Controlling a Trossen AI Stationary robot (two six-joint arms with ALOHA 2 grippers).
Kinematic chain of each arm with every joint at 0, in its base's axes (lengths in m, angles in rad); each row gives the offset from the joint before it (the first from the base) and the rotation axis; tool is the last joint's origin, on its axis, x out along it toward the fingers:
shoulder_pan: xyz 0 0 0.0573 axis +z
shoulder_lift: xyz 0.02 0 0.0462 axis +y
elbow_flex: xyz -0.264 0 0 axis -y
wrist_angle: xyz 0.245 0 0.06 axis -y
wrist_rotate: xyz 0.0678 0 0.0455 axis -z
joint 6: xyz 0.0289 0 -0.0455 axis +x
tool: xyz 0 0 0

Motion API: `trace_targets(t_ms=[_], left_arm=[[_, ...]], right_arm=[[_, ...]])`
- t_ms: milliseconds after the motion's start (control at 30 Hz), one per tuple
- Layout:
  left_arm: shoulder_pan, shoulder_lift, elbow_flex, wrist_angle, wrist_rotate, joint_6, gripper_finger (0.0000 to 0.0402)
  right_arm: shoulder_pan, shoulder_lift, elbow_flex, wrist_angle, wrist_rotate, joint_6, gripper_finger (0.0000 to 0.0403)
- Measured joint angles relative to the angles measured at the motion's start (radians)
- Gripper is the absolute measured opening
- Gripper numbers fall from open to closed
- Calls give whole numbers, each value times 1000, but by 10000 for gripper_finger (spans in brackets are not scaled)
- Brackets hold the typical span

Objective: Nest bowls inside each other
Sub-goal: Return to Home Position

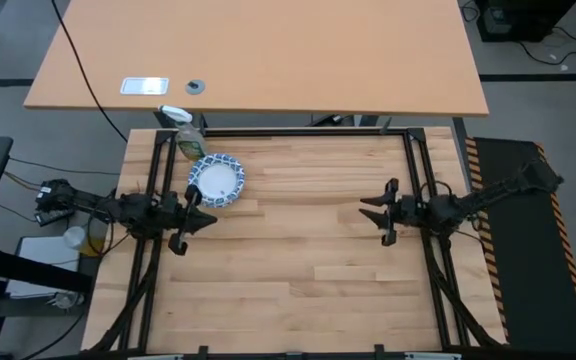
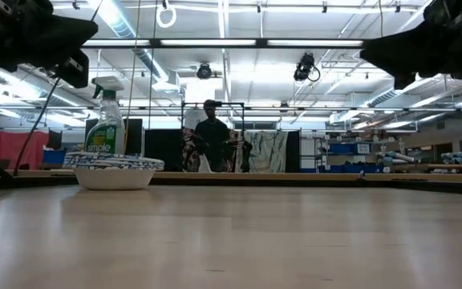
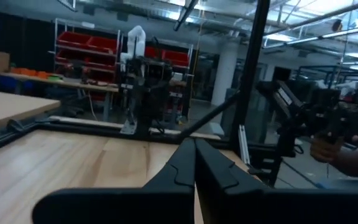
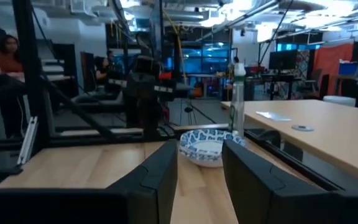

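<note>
1. Bowls: the small round shallow bowls [image 1: 216,180], white in the centre with a blue-and-white patterned scalloped rim, sit one inside another as a single nest on the light wooden plank desk [image 1: 298,280]. The nest stands at the far left part of the desk, near its back edge.
2. Contents: from above only the top bowl shows, its white centre in full view. In the low view several rims lie layered just above the bottom bowl's white wall. The count cannot be read.
3. A clear plastic spray bottle of green liquid with a white trigger head [image 1: 186,135] stands upright just behind the nest, at the desk's back left corner.
4. Left tool [image 3: 192,149]: fingers pressed together, nothing between them. It hangs above the desk at the left edge, near the nest but apart from it.
5. Right tool [image 4: 199,149]: fingers spread, holding nothing. It hangs at the right edge, well apart from the bowls and pointing toward them.
6. Beyond the desk, a person [image 2: 211,132] stands in the room.
</note>
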Motion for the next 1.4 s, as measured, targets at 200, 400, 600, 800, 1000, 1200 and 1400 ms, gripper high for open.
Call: trace_targets(t_ms=[200, 400, 600, 800, 1000, 1200, 1400], left_arm=[[0, -29, 57, -86, -24, 70, 7], [0, -29, 67, -173, -39, 58, 7], [-1, -29, 68, -342, -37, -157, 7], [-1, -30, 68, -242, 95, -126, 7], [-2, -30, 68, -114, 230, 54, 7], [-1, -29, 69, -93, 231, 22, 7], [-1, -30, 69, -93, 231, 21, 7]], right_arm=[[-136, -31, 0, 7, -178, 22, 135], [-186, -124, 0, 8, -196, 9, 135], [-212, -233, 0, -20, -252, 31, 135], [-214, -250, 0, -22, -213, 82, 135], [-214, -250, 0, -36, -190, 203, 135], [-214, -250, 0, -36, -191, 195, 135], [-214, -250, 0, -36, -191, 194, 135]])
